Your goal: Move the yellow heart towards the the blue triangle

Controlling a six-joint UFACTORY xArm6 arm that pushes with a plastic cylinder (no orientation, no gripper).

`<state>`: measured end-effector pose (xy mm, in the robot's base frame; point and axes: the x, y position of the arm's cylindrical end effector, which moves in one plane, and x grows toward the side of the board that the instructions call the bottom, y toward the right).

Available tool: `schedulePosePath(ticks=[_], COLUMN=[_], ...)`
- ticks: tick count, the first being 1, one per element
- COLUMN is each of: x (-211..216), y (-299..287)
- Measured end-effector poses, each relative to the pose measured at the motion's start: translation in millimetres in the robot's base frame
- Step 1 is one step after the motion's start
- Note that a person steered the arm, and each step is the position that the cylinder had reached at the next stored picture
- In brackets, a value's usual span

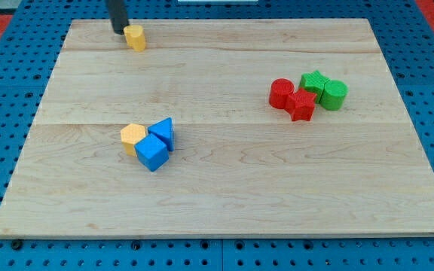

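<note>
Two yellow blocks on board (224,203). Nearer one, yellow hexagon (132,136), sits left of centre, already touching blue triangle (163,132) and blue cube (151,153). Far-left corner: my tip (117,31) just left of yellow heart (135,37). No fingers, bare rod. Suggest short nudge only, approach heart from left.

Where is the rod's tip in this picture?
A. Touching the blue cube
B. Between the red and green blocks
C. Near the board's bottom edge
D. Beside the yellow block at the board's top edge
D: my tip stands just to the view's left of the yellow block at the view's top, far from the blue triangle.
</note>
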<state>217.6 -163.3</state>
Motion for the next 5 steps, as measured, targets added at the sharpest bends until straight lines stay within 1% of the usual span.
schedulePosePath(ticks=[1,2,3,4,5], x=[15,51,79,93,93], y=[38,56,49,48,48])
